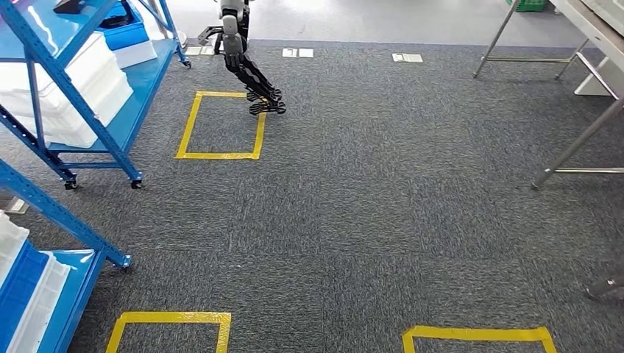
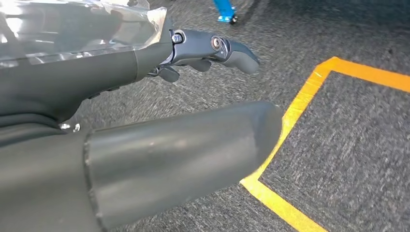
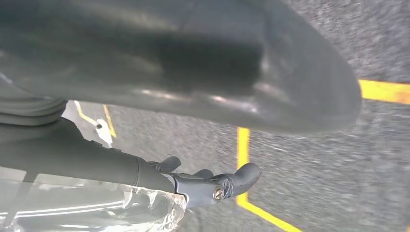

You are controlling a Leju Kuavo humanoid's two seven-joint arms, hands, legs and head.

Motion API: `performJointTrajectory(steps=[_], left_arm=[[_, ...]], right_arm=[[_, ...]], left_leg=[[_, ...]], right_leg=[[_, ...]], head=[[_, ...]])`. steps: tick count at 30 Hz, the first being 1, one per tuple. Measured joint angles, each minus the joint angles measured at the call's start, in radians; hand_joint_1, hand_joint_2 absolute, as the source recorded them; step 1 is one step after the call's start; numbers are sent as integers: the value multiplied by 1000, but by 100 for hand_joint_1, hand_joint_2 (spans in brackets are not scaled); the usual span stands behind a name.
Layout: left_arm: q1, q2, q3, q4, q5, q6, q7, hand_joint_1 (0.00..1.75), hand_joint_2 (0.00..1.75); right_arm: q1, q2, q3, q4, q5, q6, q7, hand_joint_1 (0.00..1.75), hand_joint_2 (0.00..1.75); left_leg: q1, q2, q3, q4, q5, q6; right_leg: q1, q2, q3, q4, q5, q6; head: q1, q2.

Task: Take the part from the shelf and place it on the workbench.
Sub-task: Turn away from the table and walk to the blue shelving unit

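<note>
I am looking down at grey carpet between a blue shelf rack (image 1: 110, 110) on the left and the metal legs of a workbench (image 1: 581, 140) on the right. White bins (image 1: 73, 88) and a blue bin (image 1: 125, 33) sit on the rack. I cannot pick out the part itself. My left hand (image 2: 96, 72) hangs over the floor with its fingers (image 2: 227, 48) stretched out and its thumb (image 2: 193, 154) apart. My right hand (image 3: 193, 63) hangs the same way, fingers (image 3: 217, 186) extended. Nothing lies between thumb and fingers. Crinkled clear plastic (image 2: 72, 29) (image 3: 96, 208) lies along the fingers' far side; what it is I cannot tell.
A second blue rack (image 1: 66, 220) with bins stands at the near left. Another robot (image 1: 243, 59) stands at the back beside a yellow taped square (image 1: 221, 125). Two more taped squares (image 1: 169, 318) (image 1: 478, 334) mark the near floor. A dark shoe-like shape (image 1: 607, 287) shows at the right edge.
</note>
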Motion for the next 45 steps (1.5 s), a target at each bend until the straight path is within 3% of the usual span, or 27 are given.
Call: performJointTrajectory(steps=[2,4,5,7,9,11,12,14,15,17,18,20,22,24,26,27,28,30,31,33,35,37,39,41,42,43,45], left_arm=[[0,0,0,0,-1,0,-1,0,0],[2,0,0,0,-2,1,-2,0,0],[3,1,0,0,-2,1,-4,0,0],[3,2,0,0,-3,2,-6,0,0],[0,2,0,0,-3,2,-8,0,0],[0,2,0,0,-3,3,-9,0,0],[1,2,0,0,-3,3,-10,0,0],[3,2,0,0,-3,4,-10,0,0],[1,2,0,0,-3,5,-11,0,0],[-2,3,0,0,-2,9,-13,0,0],[-3,3,0,0,-2,11,-14,0,0],[-1,4,2,0,2,18,-17,0,0],[0,4,4,0,9,23,-19,0,0],[-2,4,5,0,13,27,-21,0,0],[-2,4,6,0,19,33,-23,0,0],[-1,3,8,0,23,37,-24,0,0],[0,2,10,0,26,41,-25,0,0],[2,1,16,0,29,48,-26,0,0],[2,1,19,0,30,51,-27,0,0],[2,1,24,0,30,56,-29,0,0],[5,1,27,0,31,58,-30,0,0],[7,1,30,0,31,58,-30,0,0],[6,0,30,0,30,59,-30,0,0],[4,0,30,1,28,59,-28,0,0],[5,0,30,1,26,59,-27,0,0],[6,0,30,1,23,59,-26,0,0],[7,2,30,1,13,58,-25,0,0]], right_arm=[[-1,0,0,0,0,-1,0,0,0],[-2,0,-1,0,1,-2,0,0,0],[-4,0,-1,0,1,-2,0,0,0],[-4,0,-2,0,4,-3,-1,0,0],[0,1,-2,0,7,-3,-2,0,0],[4,0,-2,0,8,-4,-2,0,0],[5,0,-3,0,9,-4,-2,0,0],[4,1,-3,0,11,-4,-2,0,0],[3,1,-3,0,13,-4,-2,0,0],[3,1,-3,0,18,-4,-2,0,0],[2,1,-3,0,21,-5,-2,0,0],[-3,2,-3,0,28,-5,-2,0,0],[-5,3,-3,0,36,-5,-4,0,0],[-2,2,-2,0,44,-5,-5,0,0],[3,0,-2,1,49,-5,-5,0,0],[5,-2,-2,1,51,-5,-4,0,0],[6,-3,-2,1,54,-5,-4,0,0],[5,-4,-2,1,60,-5,-4,0,0],[5,-4,-1,2,63,-5,-4,0,0],[3,-3,0,2,68,-6,-4,0,0],[1,-3,1,3,69,-6,-4,0,0],[1,-4,2,3,70,-6,-4,0,0],[3,-4,2,3,72,-6,-3,0,0],[7,-5,2,3,73,-6,-1,0,0],[7,-5,2,3,73,-6,1,0,0],[7,-5,2,3,73,-7,3,0,0],[5,-4,1,3,68,-9,5,0,0]], left_leg=[[-3,-20,-3,1,1,-11],[-2,-36,-8,-2,6,-24],[-1,-31,-12,1,4,-29],[0,15,-36,48,-30,-37],[2,67,-92,169,-99,-43],[7,81,-140,271,-138,-50],[9,85,-139,276,-131,-52],[13,105,-80,176,-79,-53],[12,130,-38,105,-55,-52],[8,161,15,15,-32,-44],[4,162,20,4,-31,-38],[0,140,21,-2,-24,-24],[3,119,25,-15,-13,-8],[5,97,24,-21,-6,1],[4,69,20,-20,-3,4],[4,55,19,-20,-3,3],[5,41,20,-18,-3,2],[8,16,18,-12,-5,-6],[8,4,15,-6,-7,-13],[5,-14,7,0,-8,-27],[8,-26,0,0,-5,-37],[11,6,-16,29,-24,-43],[11,61,-66,133,-85,-47],[11,82,-127,257,-139,-48],[11,85,-139,283,-142,-48],[11,88,-132,272,-127,-45],[7,117,-61,152,-68,-36]], right_leg=[[1,24,23,-65,26,-8],[4,7,26,-68,32,-25],[1,-3,29,-71,36,-33],[-6,-27,31,-78,42,-51],[-1,-54,30,-79,42,-62],[4,-83,26,-79,40,-65],[5,-96,24,-79,39,-65],[6,-119,24,-78,37,-65],[8,-129,28,-77,35,-62],[15,-147,36,-76,30,-53],[18,-156,39,-76,29,-48],[17,-167,45,-76,26,-37],[13,-130,32,-39,3,-30],[7,-73,-22,72,-50,-34],[4,-53,-80,187,-89,-32],[2,-50,-89,201,-85,-24],[-1,-47,-78,176,-65,-13],[-14,-19,-21,48,-7,11],[-17,0,2,-8,12,13],[-15,19,23,-57,24,-3],[-12,0,25,-57,28,-26],[-13,-21,26,-59,33,-43],[-7,-45,24,-60,33,-57],[2,-74,22,-60,31,-64],[5,-87,20,-60,30,-65],[7,-99,18,-60,29,-66],[10,-122,22,-60,27,-68]], head=[[-1,0],[-2,0],[-2,0],[-5,0],[-8,0],[-8,0],[-8,0],[-8,0],[-9,0],[-7,0],[-6,0],[-5,0],[-4,0],[-2,0],[-1,0],[-1,0],[-1,0],[-1,0],[0,0],[-1,0],[-3,0],[-5,0],[-8,0],[-10,0],[-10,0],[-10,0],[-10,0]])
